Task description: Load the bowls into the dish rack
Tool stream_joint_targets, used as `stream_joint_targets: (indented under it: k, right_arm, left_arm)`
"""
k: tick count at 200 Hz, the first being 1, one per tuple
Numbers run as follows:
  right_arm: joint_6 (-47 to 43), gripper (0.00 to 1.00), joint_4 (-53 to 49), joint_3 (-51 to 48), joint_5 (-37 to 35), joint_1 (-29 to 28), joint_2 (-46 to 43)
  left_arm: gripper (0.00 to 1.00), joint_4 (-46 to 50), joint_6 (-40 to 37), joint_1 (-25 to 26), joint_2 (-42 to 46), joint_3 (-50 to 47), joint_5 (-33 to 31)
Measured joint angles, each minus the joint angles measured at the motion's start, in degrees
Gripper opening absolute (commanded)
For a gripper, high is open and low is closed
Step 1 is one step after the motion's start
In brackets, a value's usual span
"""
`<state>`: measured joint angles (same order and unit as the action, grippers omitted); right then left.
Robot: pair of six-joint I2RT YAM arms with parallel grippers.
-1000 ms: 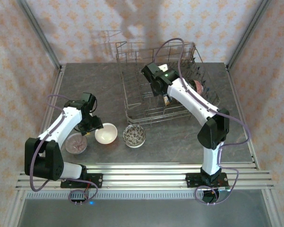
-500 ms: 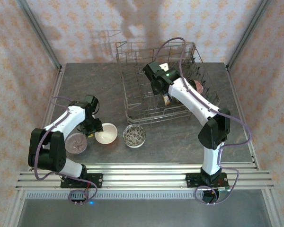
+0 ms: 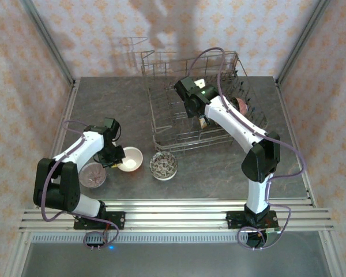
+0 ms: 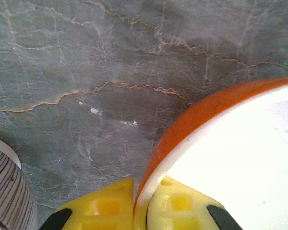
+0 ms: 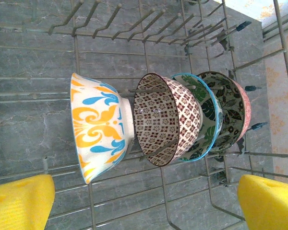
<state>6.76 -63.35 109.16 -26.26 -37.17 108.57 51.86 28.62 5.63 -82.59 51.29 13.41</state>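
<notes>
- Striped bowl (image 3: 93, 174) sits upright on the tabletop (image 3: 207, 173), nearest the left arm's base. In the left wrist view its ribbed side shows at the lower left corner (image 4: 5, 191).
- Left fingers (image 3: 116, 157) are closed on the near-left rim of the orange bowl (image 3: 130, 160). In the left wrist view the yellow pads (image 4: 177, 206) pinch the rim, one outside on the orange wall (image 4: 182, 124) and one inside on the white.
- A second ago these fingers hung open over that rim with the arm higher. Now the arm is lower and the fingers are pinched shut. The orange bowl lies about where it was, just right of the striped bowl.
- Mosaic bowl (image 3: 163, 165) stands upright just right of the orange bowl and just in front of the rack's near wall, unmoved.
- Rack (image 3: 179, 124) stands at the far right of the tabletop.
- Right fingers (image 3: 203, 121) hang wide open above the rack, holding nothing and placed as before.
- In the right wrist view four bowls stand on edge in a row between the tines:
  - a white bowl with yellow and blue scrolls (image 5: 101, 127)
  - a brown lattice bowl (image 5: 165, 120)
  - a teal-rimmed leaf bowl (image 5: 204, 112)
  - a dark floral bowl with a pink outside (image 5: 235, 108)
- Each of the four touches the next.
</notes>
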Motion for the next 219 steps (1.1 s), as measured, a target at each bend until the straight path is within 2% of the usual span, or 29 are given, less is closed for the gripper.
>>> stream_joint_targets:
  k: [15,47,77,111,162,192,219]
  right_arm:
    - [0.0,0.97,0.0,0.0,-0.9,0.0,0.0]
    - [0.0,0.97,0.0,0.0,-0.4,0.7,-0.2]
    - [0.0,0.96,-0.2,1.2,1.9,1.4,-0.5]
    - [-0.7,0.92,-1.0,7.1,6.2,1.6,-0.5]
    - [-3.1,0.75,-2.1,19.5,17.1,1.6,-0.5]
    - [-3.6,0.67,-2.2,26.5,25.6,1.6,-0.5]
    - [-3.8,0.62,-1.6,28.8,33.8,1.6,-0.7]
  left_arm:
    - [0.00,0.2,0.1,0.0,1.3,0.4,-0.2]
    - [0.00,1.4,0.1,0.0,2.5,2.9,-1.3]
    - [0.00,2.6,0.3,0.0,5.2,7.1,-2.0]
    - [0.00,4.2,1.0,0.0,8.8,15.0,-2.7]
    - [0.00,4.9,1.6,0.9,9.0,31.6,-3.5]
    - [0.00,4.3,1.4,5.2,5.6,41.2,-4.0]
    - [0.00,3.5,1.3,9.0,0.2,48.0,-4.5]
